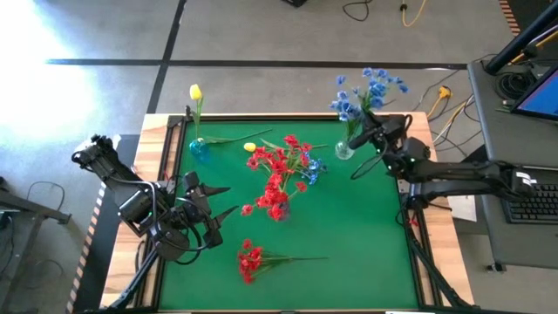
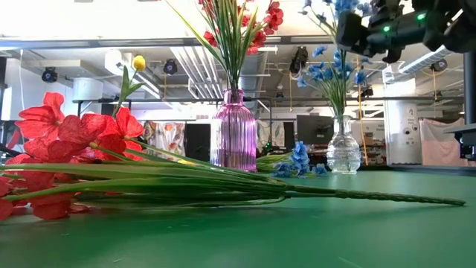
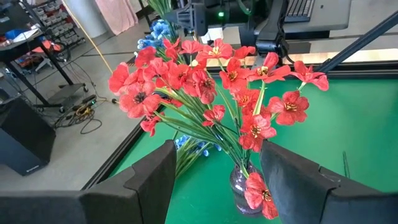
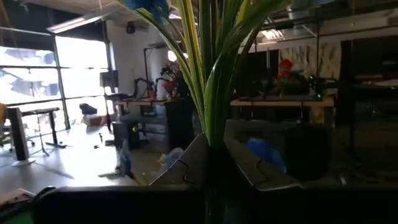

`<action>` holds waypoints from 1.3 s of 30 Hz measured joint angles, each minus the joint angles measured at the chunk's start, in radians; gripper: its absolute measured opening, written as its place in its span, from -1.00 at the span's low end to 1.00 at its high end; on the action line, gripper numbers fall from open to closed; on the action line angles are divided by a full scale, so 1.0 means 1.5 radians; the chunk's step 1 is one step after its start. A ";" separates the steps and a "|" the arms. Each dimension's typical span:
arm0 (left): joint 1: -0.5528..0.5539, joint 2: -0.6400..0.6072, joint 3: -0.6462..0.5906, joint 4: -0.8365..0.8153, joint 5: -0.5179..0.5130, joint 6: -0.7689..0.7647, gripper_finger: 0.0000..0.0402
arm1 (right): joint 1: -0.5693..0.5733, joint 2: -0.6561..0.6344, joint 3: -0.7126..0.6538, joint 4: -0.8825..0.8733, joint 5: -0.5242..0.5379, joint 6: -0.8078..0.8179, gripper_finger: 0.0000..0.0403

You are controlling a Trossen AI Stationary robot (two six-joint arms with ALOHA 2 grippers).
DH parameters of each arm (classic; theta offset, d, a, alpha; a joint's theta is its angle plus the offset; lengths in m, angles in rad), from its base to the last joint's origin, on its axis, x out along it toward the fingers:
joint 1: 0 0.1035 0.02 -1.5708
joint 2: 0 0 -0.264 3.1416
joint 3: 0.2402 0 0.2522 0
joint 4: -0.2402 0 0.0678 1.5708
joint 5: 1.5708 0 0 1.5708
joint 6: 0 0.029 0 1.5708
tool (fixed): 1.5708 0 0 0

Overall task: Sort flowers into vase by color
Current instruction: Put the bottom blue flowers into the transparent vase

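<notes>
Red flowers (image 1: 277, 179) upright in vase (image 2: 233, 132)

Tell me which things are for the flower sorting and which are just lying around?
For the job:
red flowers
blue flowers
yellow flower
pink vase
clear vase
right pincer, shut on blue flower stems

Lying about:
keyboard
floor cables

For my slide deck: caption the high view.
Right gripper shut on blue flowers at clear vase; open left gripper waits beside red flowers.
</notes>
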 joint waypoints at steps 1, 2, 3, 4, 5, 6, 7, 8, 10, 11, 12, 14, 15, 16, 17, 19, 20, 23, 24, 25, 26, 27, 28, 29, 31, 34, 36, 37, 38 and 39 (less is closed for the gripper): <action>0.000 0.000 0.000 0.000 0.000 0.000 0.08 | -0.005 0.009 0.000 0.001 0.000 0.010 -0.87; 0.000 0.000 0.000 0.000 0.000 0.000 0.08 | -0.008 0.018 0.000 0.001 0.000 0.014 -0.87; 0.000 0.000 0.000 0.000 0.000 0.000 0.08 | -0.011 0.025 0.000 0.000 0.000 0.016 -0.87; 0.000 0.000 0.000 0.000 0.000 0.000 0.08 | -0.011 0.032 0.000 0.000 0.001 0.017 -0.87; 0.000 0.000 0.000 0.000 0.000 0.000 0.08 | -0.011 0.039 0.000 0.000 0.001 0.017 -0.87; 0.000 0.000 0.000 0.000 0.000 0.000 0.08 | -0.011 0.044 0.000 0.001 0.000 0.017 -0.87; 0.000 0.000 0.000 0.000 0.000 0.000 0.08 | -0.011 0.049 0.000 0.001 0.000 0.017 -0.87; 0.000 0.000 0.000 0.000 0.000 0.000 0.08 | -0.011 0.054 0.000 0.001 0.000 0.017 -0.87; 0.000 0.000 0.000 -0.001 0.000 0.000 0.08 | -0.011 0.061 0.000 0.001 0.000 0.017 -0.87; 0.000 0.000 0.000 -0.001 0.000 0.000 0.08 | -0.011 0.063 0.000 0.001 0.000 0.017 -0.87; 0.000 0.000 0.000 -0.001 0.000 0.000 0.08 | -0.011 0.065 0.000 0.002 0.000 0.017 -0.87; 0.000 0.000 0.000 -0.001 0.000 0.000 0.08 | -0.011 0.068 0.000 0.001 0.000 0.015 -0.87; 0.000 0.000 0.000 -0.001 0.000 0.000 0.08 | -0.011 0.069 0.000 -0.001 0.000 0.015 -0.86; 0.000 0.000 0.000 -0.001 0.000 0.000 0.08 | -0.010 0.069 0.000 -0.004 0.000 0.015 -0.86; 0.000 0.000 0.000 -0.001 0.000 0.000 0.08 | -0.010 0.069 0.000 -0.007 0.000 0.015 -0.86; 0.000 0.000 0.000 -0.001 0.000 0.000 0.08 | -0.011 0.069 0.000 -0.009 0.000 0.014 -0.86; 0.000 0.000 0.000 -0.001 0.000 0.000 0.08 | -0.011 0.069 0.000 -0.010 0.000 0.014 -0.86; 0.000 0.000 0.000 -0.006 0.000 0.000 0.08 | -0.010 0.069 0.000 -0.010 -0.003 0.014 -0.83; 0.000 0.000 0.000 -0.006 0.000 0.000 0.08 | -0.010 0.069 0.000 -0.010 -0.005 0.014 -0.82; 0.000 0.000 0.000 -0.009 0.000 0.000 0.08 | -0.010 0.068 0.000 -0.010 -0.006 0.014 -0.80; 0.000 0.000 0.000 -0.010 0.000 0.000 0.08 | -0.010 0.068 0.000 -0.010 -0.006 0.014 -0.77; 0.000 0.000 0.000 -0.010 0.000 0.000 0.08 | -0.010 0.068 0.000 -0.010 -0.006 0.014 -0.74; 0.000 0.000 0.000 -0.010 0.000 0.000 0.08 | -0.010 0.068 0.000 -0.011 -0.006 0.014 -0.71; 0.000 0.000 0.000 -0.010 0.000 0.000 0.08 | -0.010 0.068 0.000 -0.012 -0.006 0.014 -0.68; 0.000 0.000 0.000 -0.010 0.000 0.000 0.08 | -0.010 0.068 0.000 -0.014 -0.006 0.014 -0.61; 0.000 0.000 0.000 -0.010 0.000 0.000 0.08 | -0.009 0.067 0.000 -0.025 -0.005 0.014 -0.51; 0.000 0.000 0.000 -0.010 0.000 0.000 0.08 | -0.009 0.066 0.000 -0.039 -0.006 0.015 -0.45; 0.000 0.000 0.000 -0.010 0.000 0.000 0.08 | -0.009 0.065 0.000 -0.051 -0.005 0.020 -0.43; 0.000 0.000 0.000 -0.010 0.000 0.000 0.08 | -0.009 0.063 0.000 -0.062 -0.006 0.032 -0.40; 0.000 0.000 0.000 -0.010 0.000 0.000 0.08 | -0.009 0.061 0.000 -0.073 -0.006 0.037 -0.37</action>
